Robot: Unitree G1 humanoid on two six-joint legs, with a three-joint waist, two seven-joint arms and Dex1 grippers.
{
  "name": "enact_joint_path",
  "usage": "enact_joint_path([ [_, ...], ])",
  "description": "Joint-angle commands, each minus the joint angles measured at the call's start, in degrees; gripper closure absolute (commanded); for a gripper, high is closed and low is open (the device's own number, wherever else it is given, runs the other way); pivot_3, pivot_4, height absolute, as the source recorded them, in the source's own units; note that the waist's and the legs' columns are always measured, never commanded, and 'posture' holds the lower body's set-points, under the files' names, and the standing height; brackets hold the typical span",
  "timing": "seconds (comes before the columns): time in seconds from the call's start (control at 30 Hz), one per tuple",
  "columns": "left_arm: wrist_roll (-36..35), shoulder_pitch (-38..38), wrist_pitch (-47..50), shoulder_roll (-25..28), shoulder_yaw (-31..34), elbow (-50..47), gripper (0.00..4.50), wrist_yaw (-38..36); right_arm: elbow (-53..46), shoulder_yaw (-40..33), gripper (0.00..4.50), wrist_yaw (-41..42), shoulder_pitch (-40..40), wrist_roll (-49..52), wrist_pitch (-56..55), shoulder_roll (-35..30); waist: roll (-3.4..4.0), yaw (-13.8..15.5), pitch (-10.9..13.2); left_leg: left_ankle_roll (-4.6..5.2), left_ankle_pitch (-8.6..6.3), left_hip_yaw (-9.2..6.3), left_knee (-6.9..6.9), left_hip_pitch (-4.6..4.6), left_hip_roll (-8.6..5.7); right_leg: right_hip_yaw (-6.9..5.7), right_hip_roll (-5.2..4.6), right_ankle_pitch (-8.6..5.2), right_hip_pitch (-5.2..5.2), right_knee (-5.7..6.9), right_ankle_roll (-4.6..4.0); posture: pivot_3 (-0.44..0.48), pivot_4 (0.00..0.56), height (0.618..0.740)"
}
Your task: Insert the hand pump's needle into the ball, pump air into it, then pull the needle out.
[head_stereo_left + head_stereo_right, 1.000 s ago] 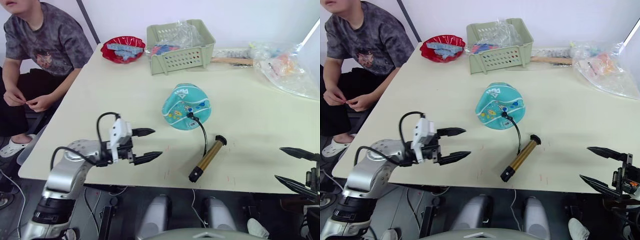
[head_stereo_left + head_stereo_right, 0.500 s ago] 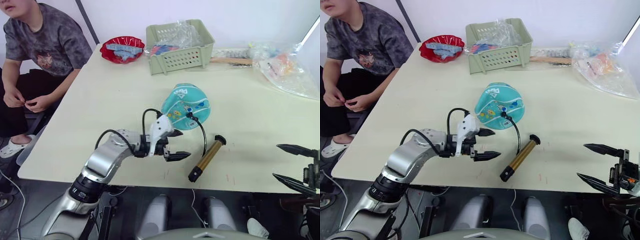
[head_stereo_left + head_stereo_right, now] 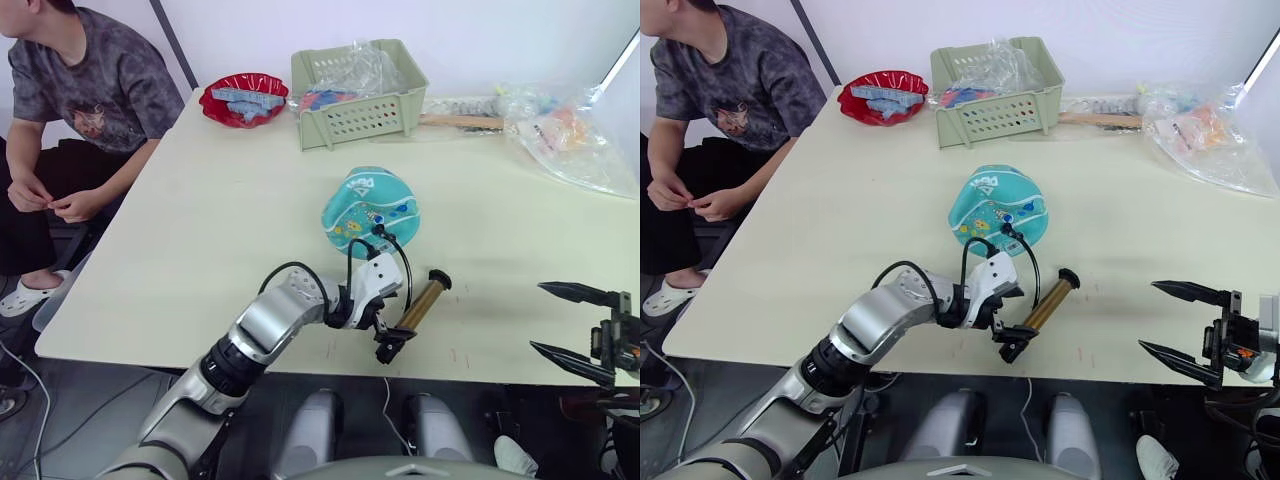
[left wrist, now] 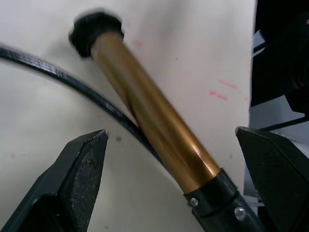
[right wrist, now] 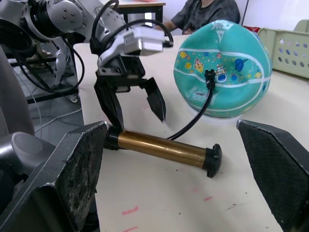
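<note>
two hands: the left hand (image 3: 1006,322) is standing open over the near end of the hand pump (image 3: 1040,315), one finger on each side of the tube, not closing on it yet; the right hand (image 3: 1180,320) is waiting open, well apart at the tabletop (image 3: 840,200) edge.
nearer arm: the left one, clearly.
pump axis: it is lying flat, running from the near black cap under the left hand away toward the robot's right and the far side.
hose: it is curving up to the ball (image 3: 1000,210), where its fitting is sitting on the surface; the needle itself is too small to see.
ball: it is resting just beyond the pump.
</note>
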Motion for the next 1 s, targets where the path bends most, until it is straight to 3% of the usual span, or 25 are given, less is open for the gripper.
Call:
enact_joint_path([
  [0.03, 0.6, -2.0, 2.8, -3.3, -0.6, 1.2, 0.03, 2.5, -1.6, 0.1, 0.0, -0.7, -0.3, 0.0, -1.2, 0.7, 0.0, 0.0, 0.0, 0.0, 0.0, 0.0, 0.03, 0.0, 0.0, 0.0, 0.0, 0.0, 0.0, 0.03, 0.0, 0.0, 0.15, 0.74],
  [0.3, 1.2, -2.1, 5.7, -5.8, -3.4, 2.8, 0.03, 4.9, -0.8, 1.0, 0.0, -1.1, -0.8, -0.6, -2.4, 1.1, 0.0, 0.0, 0.0, 0.0, 0.0, 0.0, 0.36, 0.0, 0.0, 0.05, 0.0, -0.01, -0.02, 0.36, -0.01, 0.0, 0.15, 0.74],
  [0.63, 2.7, -2.1, 3.9, -3.4, -5.8, 4.7, 0.03, 3.8, -0.2, 1.4, 0.0, -1.3, -1.1, -1.2, -3.4, 1.6, 0.01, 0.0, 0.0, 0.01, -0.01, 0.0, 0.75, -0.01, 0.01, 0.1, 0.0, -0.02, -0.01, 0.59, 0.03, 0.0, 0.15, 0.74],
  [0.67, 2.9, -2.0, 3.7, -3.3, -5.9, 4.7, 0.53, 3.8, -0.2, 1.4, 0.0, -1.4, -1.1, -1.2, -3.5, 1.6, 0.01, 0.0, 0.0, 0.01, -0.01, 0.0, 0.75, -0.01, 0.01, 0.1, 0.0, -0.02, -0.01, 0.59, 0.02, 0.0, 0.15, 0.74],
  [0.7, 2.9, -2.0, 3.7, -3.3, -5.7, 4.8, 0.56, 3.8, -0.1, 1.4, 0.0, -1.4, -1.2, -1.3, -3.6, 1.6, 0.01, 0.0, 0.0, 0.01, -0.01, 0.0, 0.75, -0.02, 0.01, 0.1, 0.0, -0.02, -0.01, 0.59, 0.02, 0.0, 0.15, 0.74],
  [0.9, 2.4, -1.7, 3.7, -2.7, -4.8, 4.1, 3.4, 3.4, 0.1, 2.1, 0.0, -1.6, -1.5, -1.4, -3.9, 1.9, 0.01, 0.0, 0.0, 0.01, -0.01, -0.01, 0.74, -0.03, 0.01, 0.1, 0.0, -0.01, -0.01, 0.59, 0.01, 0.0, 0.15, 0.74],
  [1.0, 2.3, -1.5, 3.0, -2.4, -4.0, 4.1, 3.46, 3.3, 0.3, 2.5, 0.0, -1.8, -1.9, -1.5, -3.9, 2.1, 0.01, 0.0, 0.0, 0.01, -0.01, -0.01, 0.74, -0.03, 0.01, 0.1, 0.0, -0.01, -0.01, 0.59, 0.01, 0.0, 0.15, 0.74],
])
